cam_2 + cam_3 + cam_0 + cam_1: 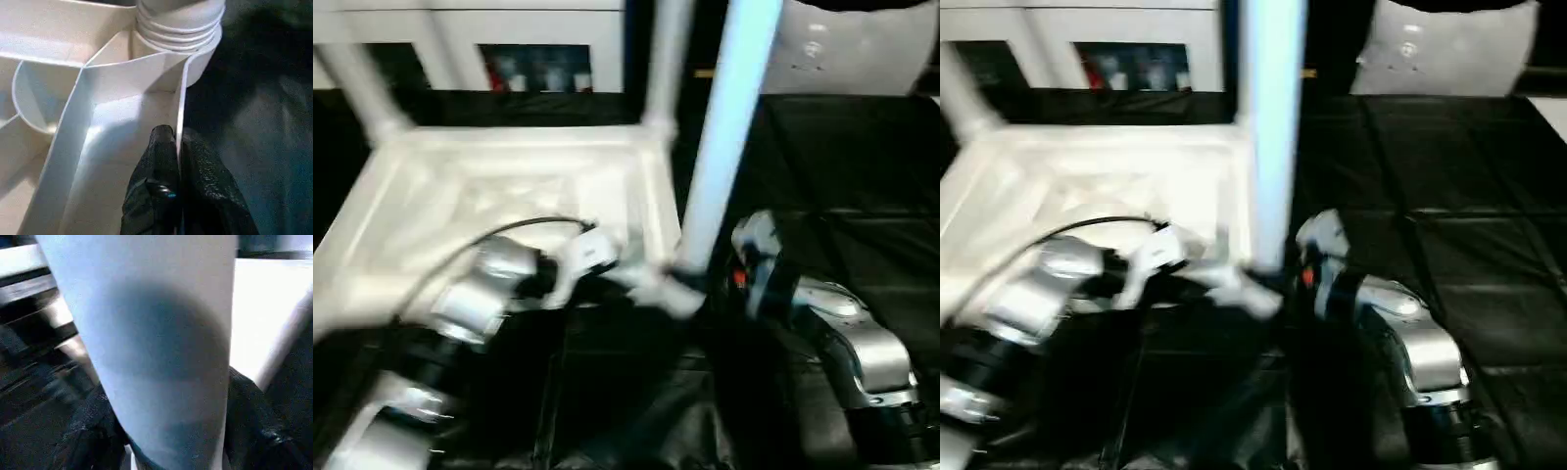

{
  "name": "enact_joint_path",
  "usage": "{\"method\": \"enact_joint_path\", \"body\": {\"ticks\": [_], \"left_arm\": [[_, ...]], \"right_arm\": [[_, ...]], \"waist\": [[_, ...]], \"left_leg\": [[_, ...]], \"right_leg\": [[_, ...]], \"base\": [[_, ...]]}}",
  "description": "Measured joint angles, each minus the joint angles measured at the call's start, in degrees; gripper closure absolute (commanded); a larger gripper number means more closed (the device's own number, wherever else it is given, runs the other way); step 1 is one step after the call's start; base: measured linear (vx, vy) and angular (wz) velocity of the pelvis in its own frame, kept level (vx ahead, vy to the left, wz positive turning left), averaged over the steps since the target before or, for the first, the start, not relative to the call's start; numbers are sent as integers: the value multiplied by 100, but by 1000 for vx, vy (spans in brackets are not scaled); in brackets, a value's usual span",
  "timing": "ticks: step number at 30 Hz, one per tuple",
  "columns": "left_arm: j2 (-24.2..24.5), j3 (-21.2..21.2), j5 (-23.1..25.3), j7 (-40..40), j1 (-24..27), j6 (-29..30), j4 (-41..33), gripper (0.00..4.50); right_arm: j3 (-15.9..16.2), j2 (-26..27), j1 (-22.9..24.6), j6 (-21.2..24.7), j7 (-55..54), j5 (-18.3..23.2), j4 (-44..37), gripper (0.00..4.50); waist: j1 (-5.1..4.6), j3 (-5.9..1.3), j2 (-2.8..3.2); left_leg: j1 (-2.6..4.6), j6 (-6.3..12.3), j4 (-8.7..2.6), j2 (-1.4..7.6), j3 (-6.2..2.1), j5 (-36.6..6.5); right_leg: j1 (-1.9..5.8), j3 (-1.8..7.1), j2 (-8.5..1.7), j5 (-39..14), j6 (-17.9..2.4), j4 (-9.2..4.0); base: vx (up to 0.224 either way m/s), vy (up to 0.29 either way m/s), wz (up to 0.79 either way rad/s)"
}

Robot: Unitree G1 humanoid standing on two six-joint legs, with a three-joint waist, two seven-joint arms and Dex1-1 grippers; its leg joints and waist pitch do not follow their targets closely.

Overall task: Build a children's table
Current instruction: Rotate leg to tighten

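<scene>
I am screwing a leg into the upturned children's table. The table top lies ribbed side up on the black-covered desk. My left jaws are pressed together on its thin side wall, one finger inside the rim and the other outside, just short of the corner socket beyond their tips. In that socket sits the threaded end of a leg, several thread rings above the socket's mouth, so by my judgement it is not yet seated.

My right jaws pinch that same leg near its lower end; the tube fills the gap between the two fingers, and it rises steeply out of the top of the head views. Two more legs stand up from the corners on the far side of my jaws: one at the far left, one just left of the held leg.

The next move, as I read it, calls for the left jaws to swing the table top round the leg, held straight so the threads do not cross, while the right jaws hold the tube. The fourth corner I cannot make out.

The desk cover is dark and creased. Beyond the table top stands a white cabinet with glass doors, and a white pillow-like pad lies on the far right.
</scene>
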Motion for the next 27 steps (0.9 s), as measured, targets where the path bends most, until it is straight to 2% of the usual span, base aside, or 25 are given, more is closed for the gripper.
{"method": "enact_joint_path", "body": {"ticks": [7,11,13,15,17,19,22,27], "left_arm": [[-1209,158,330,1726,-262,772,165,450],[-1544,159,425,2173,-286,935,155,450],[-1546,152,434,2176,-278,964,115,450],[-1529,133,441,2176,-245,966,59,450],[-1463,108,439,2174,-213,958,-13,450],[-1298,106,436,2131,-164,850,-84,450],[-1043,96,418,1855,-10,611,-235,450],[-480,83,253,1235,174,241,-383,450]], "right_arm": [[-448,1031,-316,-227,-2309,-736,317,237],[-524,1266,-390,-426,-2942,-883,453,237],[-530,1309,-350,-513,-2973,-900,450,237],[-531,1340,-305,-597,-2972,-906,441,185],[-530,1415,-258,-657,-2932,-862,369,168],[-502,1439,-131,-692,-2688,-751,329,144],[-393,1150,-35,-698,-2140,-521,290,121],[-176,296,118,-625,-844,-158,174,86]], "waist": [[54,-22,37],[71,-29,48],[73,-29,48],[75,-30,51],[58,-33,54],[-7,-32,53],[-85,-32,54],[-72,-32,65]], "left_leg": [[23,-1,-35,-11,1,0],[19,5,-53,-15,2,1],[17,10,-62,-14,2,4],[14,20,-68,-14,2,10],[10,30,-75,-14,2,16],[-13,32,-76,-12,2,15],[-14,33,-84,-7,1,16],[-12,35,-94,2,-3,18]], "right_leg": [[1,3,-2,-1,3,-12],[1,3,-2,-4,9,-31],[0,0,-2,-5,10,-37],[0,-2,-1,-4,11,-47],[-1,-2,0,1,18,-58],[-7,-2,3,6,25,-62],[-10,-6,8,6,26,-64],[-13,-20,14,4,28,-61]], "base": [[0,0,0],[0,0,0],[0,0,0],[0,0,0],[0,0,0],[0,0,0],[0,0,0],[0,0,0]]}}
